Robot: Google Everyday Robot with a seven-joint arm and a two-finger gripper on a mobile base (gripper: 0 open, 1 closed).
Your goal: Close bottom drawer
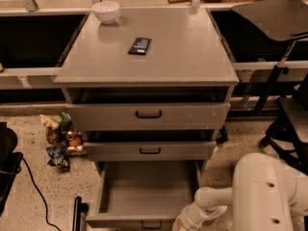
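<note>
The grey cabinet (144,57) has three drawers. The bottom drawer (149,189) is pulled far out, its deep grey box open and bare; its front (130,221) with a small black loop handle (151,224) sits at the frame's lower edge. My white arm (262,191) reaches in from the lower right. The gripper (185,223) is at the right end of the drawer front, mostly cut off by the frame edge. The middle drawer (150,150) and top drawer (148,114) stand slightly out.
A white bowl (106,11) and a dark flat packet (140,45) lie on the cabinet top. Snack packets and cans (60,138) litter the floor at left, with a black cable (36,186). Black chairs (288,109) stand at right.
</note>
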